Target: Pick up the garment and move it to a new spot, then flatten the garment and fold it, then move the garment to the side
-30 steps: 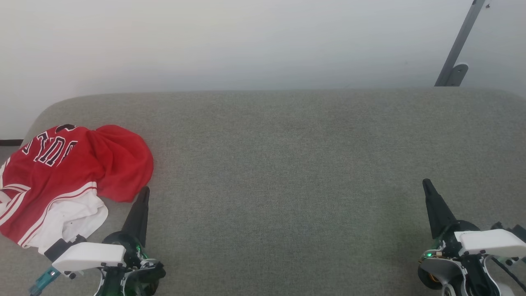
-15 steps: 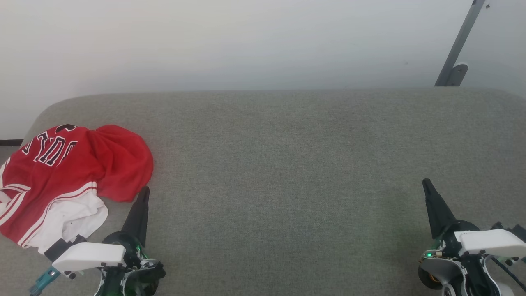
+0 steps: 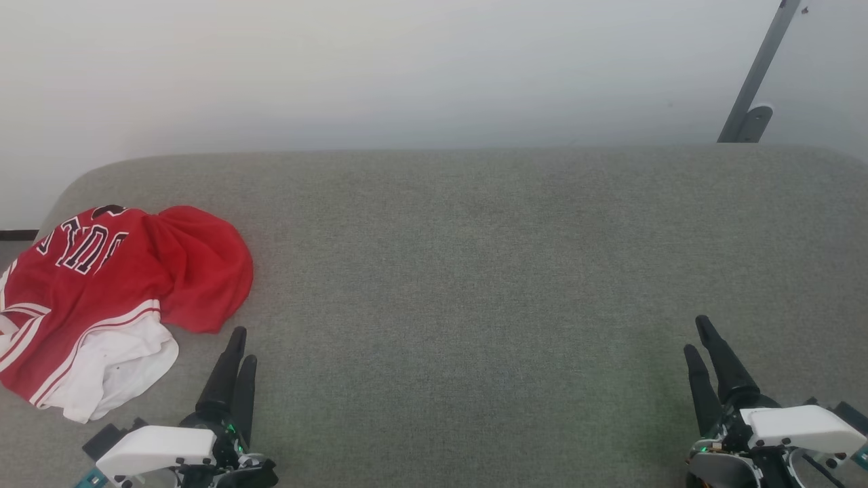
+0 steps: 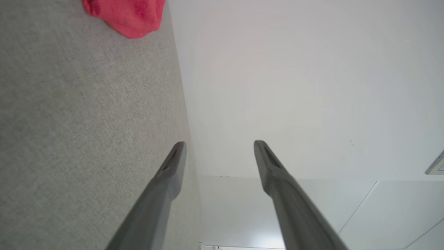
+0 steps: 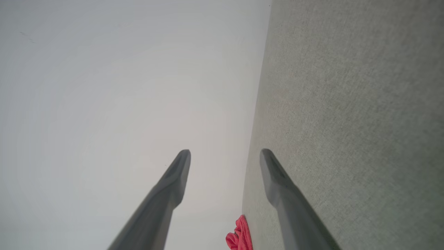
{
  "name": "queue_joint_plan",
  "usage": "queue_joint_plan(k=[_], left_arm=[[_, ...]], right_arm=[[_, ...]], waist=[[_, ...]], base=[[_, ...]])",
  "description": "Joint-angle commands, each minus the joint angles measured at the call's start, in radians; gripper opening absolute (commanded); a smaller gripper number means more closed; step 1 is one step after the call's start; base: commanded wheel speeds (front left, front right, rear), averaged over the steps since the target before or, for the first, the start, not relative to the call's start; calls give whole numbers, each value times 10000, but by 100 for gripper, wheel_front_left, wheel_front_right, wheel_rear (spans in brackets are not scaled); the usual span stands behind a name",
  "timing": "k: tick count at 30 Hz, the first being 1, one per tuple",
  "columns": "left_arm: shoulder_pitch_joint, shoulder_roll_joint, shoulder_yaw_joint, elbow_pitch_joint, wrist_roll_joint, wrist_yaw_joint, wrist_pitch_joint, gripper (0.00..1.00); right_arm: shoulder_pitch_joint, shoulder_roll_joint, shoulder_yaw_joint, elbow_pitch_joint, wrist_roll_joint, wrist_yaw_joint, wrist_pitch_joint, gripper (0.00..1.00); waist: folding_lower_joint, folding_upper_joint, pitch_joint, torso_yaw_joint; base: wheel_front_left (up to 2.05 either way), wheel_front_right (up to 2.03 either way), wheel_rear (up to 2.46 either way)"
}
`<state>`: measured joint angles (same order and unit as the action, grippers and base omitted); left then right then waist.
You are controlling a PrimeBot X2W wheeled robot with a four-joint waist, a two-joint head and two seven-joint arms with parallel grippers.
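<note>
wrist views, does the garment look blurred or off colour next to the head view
Head view: even soft light, garment deep red, lettering crisp. Left wrist view: garment washed to pink, near fingers soft-edged. Right wrist view: same pink cast, fingers blurred.

The crumpled red-and-white jersey garment (image 3: 102,298) lies on the grey fabric worktop's (image 3: 475,271) left end, left gripper (image 3: 243,346) just beside it; right gripper (image 3: 694,333) far right.

We seem to be in a bare test room: plain white wall (image 3: 407,68), grey fabric-covered surface (image 3: 475,271), metal pole (image 3: 759,68) upper right.
</note>
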<state>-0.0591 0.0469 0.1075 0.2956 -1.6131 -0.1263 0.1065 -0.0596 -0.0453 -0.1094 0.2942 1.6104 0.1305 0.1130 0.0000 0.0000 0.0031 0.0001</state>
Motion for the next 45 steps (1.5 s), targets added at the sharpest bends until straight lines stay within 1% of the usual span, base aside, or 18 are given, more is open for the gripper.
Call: queue_joint_plan(k=[1,8,12,13,19,26,33,38,45], left_arm=[[-238,35,-17,-212,178,-16,-150,100],[-281,143,-124,-303,942,-19,-517,100],[-275,125,-3,-433,2023,-22,-747,100],[-275,125,-3,-433,2023,-22,-747,100],[-233,69,36,-672,3468,-25,-1009,100],[-109,45,-50,-915,5274,-12,-1295,100],[15,55,-264,-1088,6989,248,-1555,100],[99,121,-434,-1103,7890,447,-1733,100],[235,280,-710,-1253,8979,838,-1960,100]], right_arm=[[-252,-52,-2,-218,-60,0,-104,100],[-329,-209,137,-220,-649,0,-506,100],[-422,-333,252,-231,-1342,1,-794,100],[-422,-333,252,-231,-1342,1,-794,100],[-475,-404,270,-445,-2618,1,-1070,100],[-426,-507,445,-852,-4434,1,-1355,100],[-349,-639,633,-994,-6288,1,-1617,100],[-338,-653,598,-934,-7406,1,-1796,100],[-283,-612,542,-1068,-8974,2,-2024,100]], waist=[[0,0,0,4],[0,0,0,20],[0,0,7,27],[0,0,7,27],[0,0,15,38],[0,0,9,52],[0,0,12,56],[0,0,17,54],[0,0,26,60]], base=[[0,0,0],[0,0,0],[0,0,0],[0,0,0],[0,0,0],[0,0,0],[0,0,0],[0,0,0],[0,0,0]])
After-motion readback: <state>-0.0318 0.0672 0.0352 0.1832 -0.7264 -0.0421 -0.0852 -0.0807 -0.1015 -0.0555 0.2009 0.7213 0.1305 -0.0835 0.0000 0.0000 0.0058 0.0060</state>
